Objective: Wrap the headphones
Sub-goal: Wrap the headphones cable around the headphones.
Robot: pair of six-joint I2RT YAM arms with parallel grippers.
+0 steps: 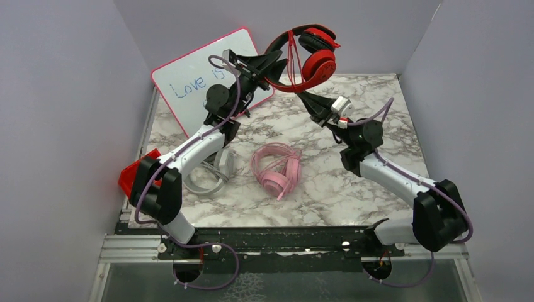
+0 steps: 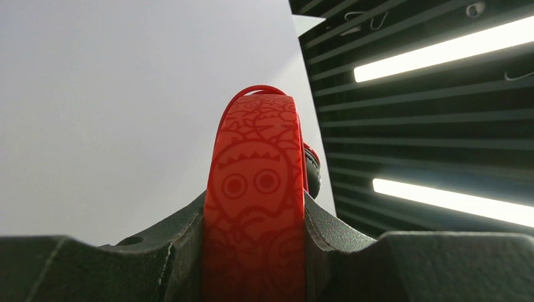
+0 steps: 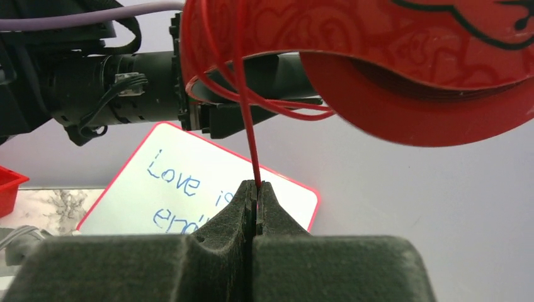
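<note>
Top external view, from the near edge back. On the marble bench [image 1: 340, 189], close to the arm bases, two pairs lying flat: the grey headphones [image 1: 227, 163] on the left and the pink headphones [image 1: 277, 168] in the middle, near each other but apart. Grey pair partly hidden under the left arm, with only one cup and a bit of band on show. Cables of both too thin and tangled to follow. A red box [image 1: 128, 179] at the left edge of the bench, half covered by the same arm.

Further back, both arms lifted up. The red headphones [image 1: 315, 60] up in the air, well above the bench, cups to the right. Left fingers [image 1: 279, 65] closed partway and clamped on the red band [image 2: 255, 207], one on each side of it. In the left wrist view, the band filling the whole gap, pressed from both sides, with cartoon faces printed on it. A sliver of black cup pad behind it, the rest cut off.

Right fingers [image 1: 303, 95] just below the cups, squeezed fully together. In the right wrist view, the thin red cable [image 3: 250, 145] pinched right at the tips, running straight up to loose loops by the band. A big red cup above, cut off by the top edge.

Farthest back, a whiteboard [image 1: 189, 78] with a red rim, propped at the back left. Blue writing starting "Love is", the rest hidden by the left arm.
</note>
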